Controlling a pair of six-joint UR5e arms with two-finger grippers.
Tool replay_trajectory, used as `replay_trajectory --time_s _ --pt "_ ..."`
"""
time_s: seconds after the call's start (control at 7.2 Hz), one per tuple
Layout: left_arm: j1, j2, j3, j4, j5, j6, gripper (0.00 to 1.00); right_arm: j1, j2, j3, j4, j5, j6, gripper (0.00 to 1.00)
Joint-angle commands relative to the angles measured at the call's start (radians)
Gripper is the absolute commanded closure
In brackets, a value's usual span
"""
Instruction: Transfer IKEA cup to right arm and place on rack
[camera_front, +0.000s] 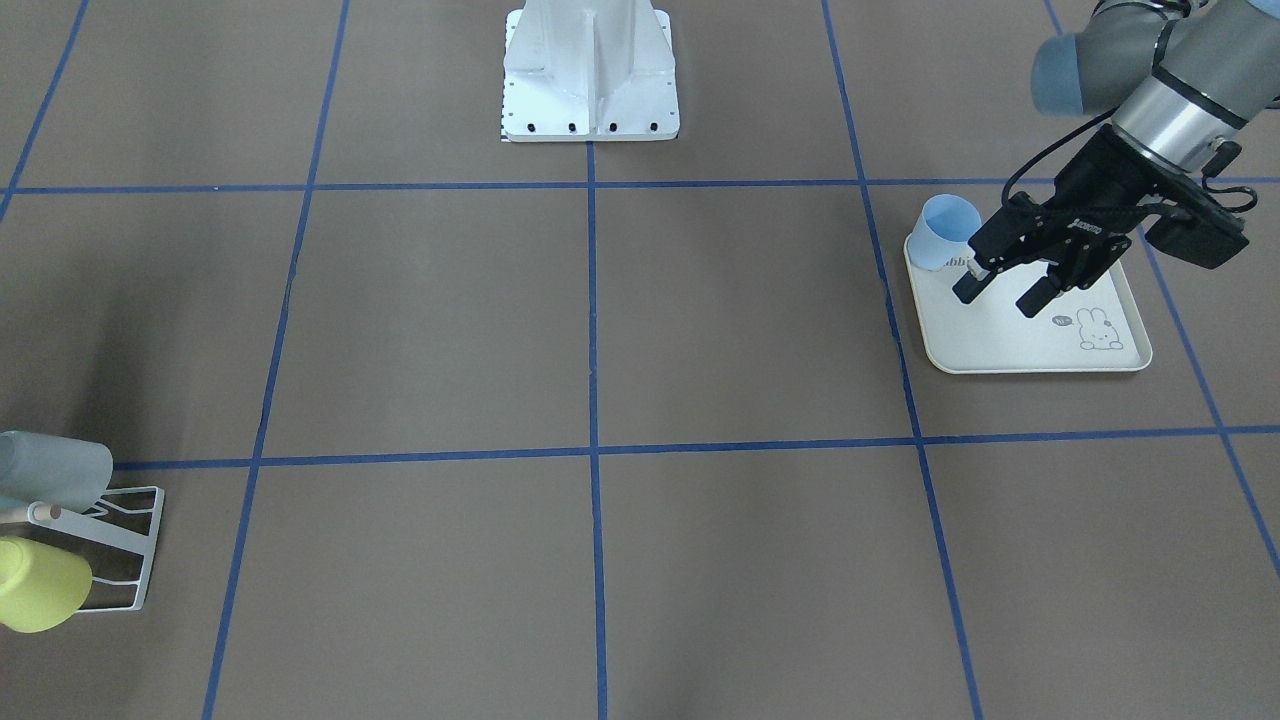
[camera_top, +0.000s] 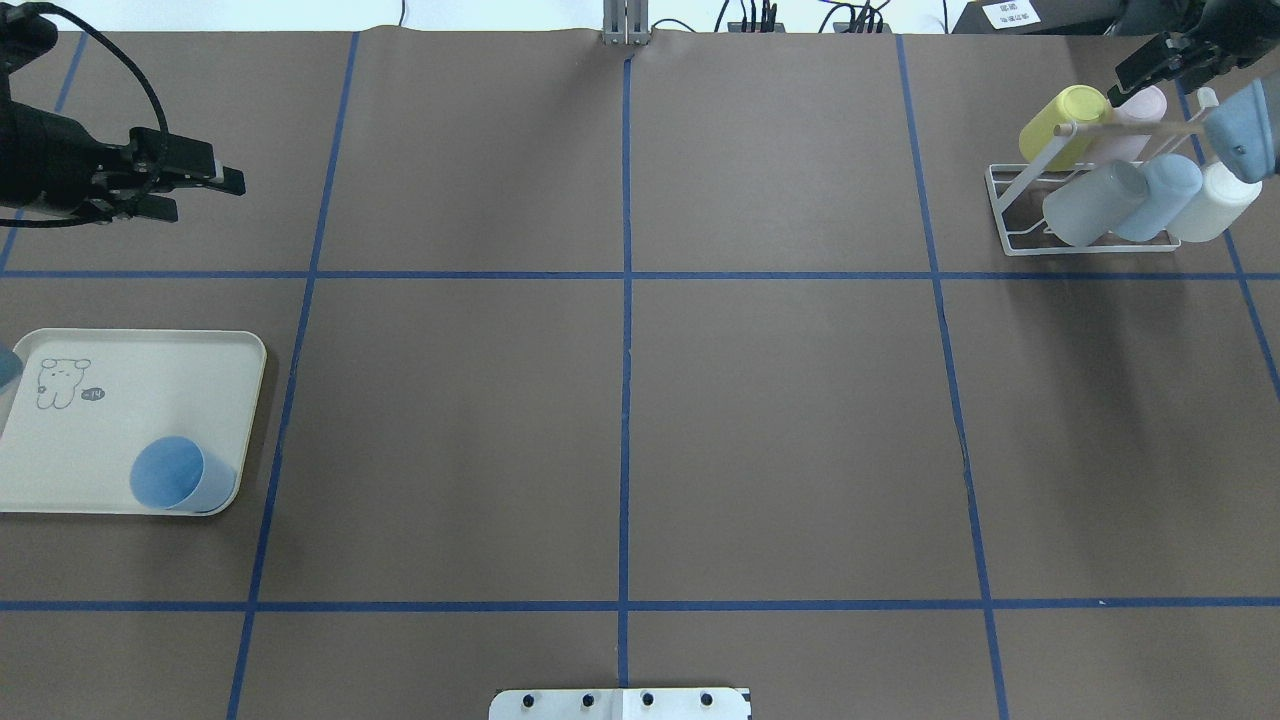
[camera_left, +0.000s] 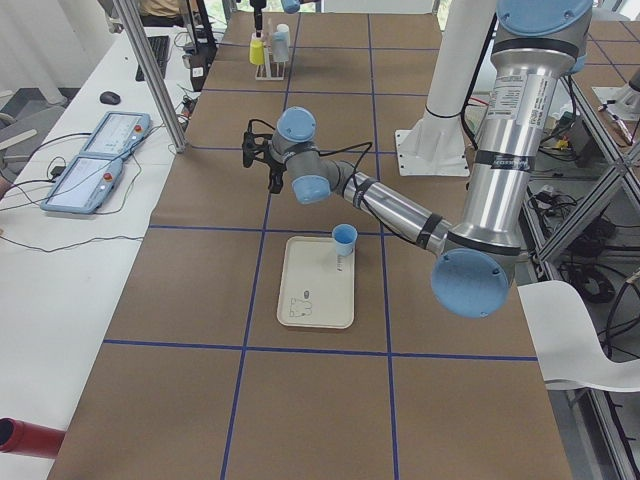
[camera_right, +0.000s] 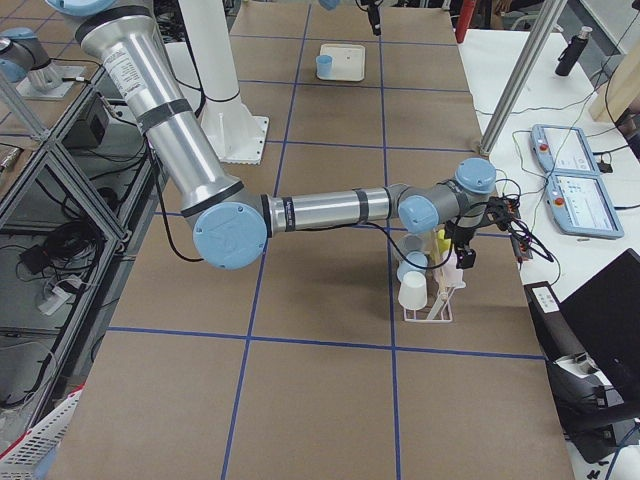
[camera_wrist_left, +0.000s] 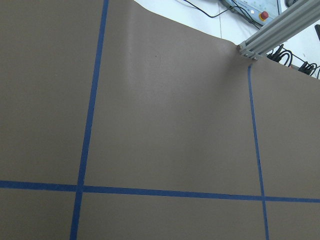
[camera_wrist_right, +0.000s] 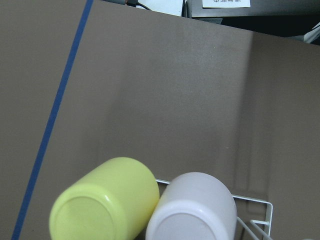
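Note:
The IKEA cup (camera_top: 180, 475) is light blue and stands upright in the near corner of the cream rabbit-print tray (camera_top: 120, 380); it also shows in the front view (camera_front: 945, 230). My left gripper (camera_front: 1000, 293) is open and empty, raised above the table beside the cup; from overhead the left gripper (camera_top: 205, 197) sits beyond the tray. The white wire rack (camera_top: 1010, 215) with its wooden dowel (camera_top: 1130, 125) holds several cups. My right gripper (camera_top: 1150, 65) hovers just past the rack; its jaws are wide open.
The rack carries a yellow cup (camera_wrist_right: 105, 205), a pale cup (camera_wrist_right: 192, 210), a grey cup (camera_top: 1095, 205), a blue cup (camera_top: 1160, 195) and a white cup (camera_top: 1215, 200). The robot base (camera_front: 590, 70) stands mid-table. Two pendants (camera_left: 100, 160) lie on the side bench.

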Motion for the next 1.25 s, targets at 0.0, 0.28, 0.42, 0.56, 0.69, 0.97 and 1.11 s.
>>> replay_trajectory --time_s 0.0,0.28,0.42,0.56,0.69,0.97,1.11 --pt "0.005 0.091 -0.038 0.095 0.000 0.139 0.00 0.010 0.023 0.012 -0.007 0.008 0.020 0.01" --pt "0.064 0.148 -0.053 0.169 0.002 0.143 0.00 0.010 0.016 0.044 -0.006 0.009 0.078 0.01" --pt "0.107 0.212 -0.079 0.171 0.003 0.149 0.00 0.008 0.010 0.058 -0.007 0.011 0.080 0.01" --pt "0.145 0.271 -0.099 0.171 0.008 0.149 0.00 0.008 0.008 0.063 -0.007 0.015 0.080 0.01" --pt "0.176 0.320 -0.116 0.171 0.009 0.148 0.00 0.010 0.007 0.064 -0.009 0.046 0.080 0.01" --pt "0.241 0.351 -0.116 0.172 0.055 0.146 0.00 0.011 -0.053 0.140 -0.010 0.117 0.098 0.01" --pt "0.250 0.362 -0.116 0.172 0.055 0.146 0.01 0.011 -0.094 0.205 -0.009 0.117 0.154 0.01"
